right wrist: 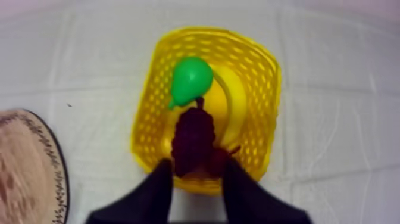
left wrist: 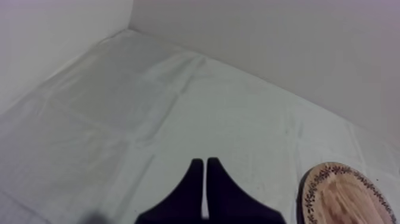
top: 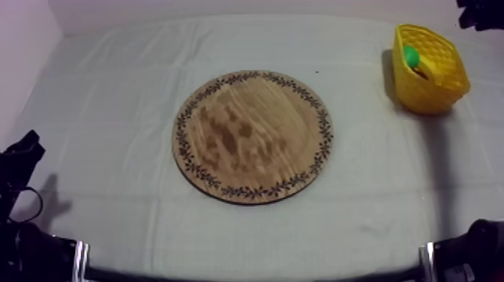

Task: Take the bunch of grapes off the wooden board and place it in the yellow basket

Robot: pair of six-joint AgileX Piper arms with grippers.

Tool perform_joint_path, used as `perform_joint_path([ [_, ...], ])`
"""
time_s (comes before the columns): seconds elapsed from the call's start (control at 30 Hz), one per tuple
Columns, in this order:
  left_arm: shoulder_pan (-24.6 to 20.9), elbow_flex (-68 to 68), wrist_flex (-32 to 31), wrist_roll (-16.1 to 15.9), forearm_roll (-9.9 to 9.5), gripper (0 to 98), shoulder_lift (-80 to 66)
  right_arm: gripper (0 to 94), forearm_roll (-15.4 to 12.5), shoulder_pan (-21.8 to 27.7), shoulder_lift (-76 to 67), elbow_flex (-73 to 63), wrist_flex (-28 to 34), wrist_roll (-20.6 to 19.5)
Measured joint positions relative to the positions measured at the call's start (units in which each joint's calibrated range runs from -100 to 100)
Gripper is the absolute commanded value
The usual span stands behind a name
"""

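**Grapes in the basket, right gripper open above them**

The right gripper hangs over the basket with its two fingers spread apart and gripping nothing. The grapes lie inside the basket, straight below the gap between the fingertips, and reach from there towards the basket's middle. They rest on the banana, which curves along the basket wall on the side of the gripper's right finger. Just past the grapes, farther from the fingertips, sits the pear, its rounded side by the grapes' stem. A dark red bit shows close against the grapes near the right finger; I cannot tell whether it is part of the bunch.

The board lies well off to the side of the gripper's left finger, apart from the basket and bare on top.

The left gripper is closed on nothing, its fingers pressed together into a narrow wedge. It points across the cloth, with the board's patterned rim off to the side of its right finger.
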Motion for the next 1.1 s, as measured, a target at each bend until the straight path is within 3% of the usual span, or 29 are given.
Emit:
perform_joint_path([
  [0.37,0.0,0.0,0.0,0.0,0.0,0.0,0.0,6.0,2.4,-6.5,-30.5,27.0,-13.3,-4.7],
  [0.63,0.0,0.0,0.0,0.0,0.0,0.0,0.0,1.3,3.2,-9.4,-50.3,50.0,-24.0,-4.7],
  [1.1,0.0,0.0,0.0,0.0,0.0,0.0,0.0,0.3,4.2,-10.8,-73.8,76.3,-26.7,-7.6],
])
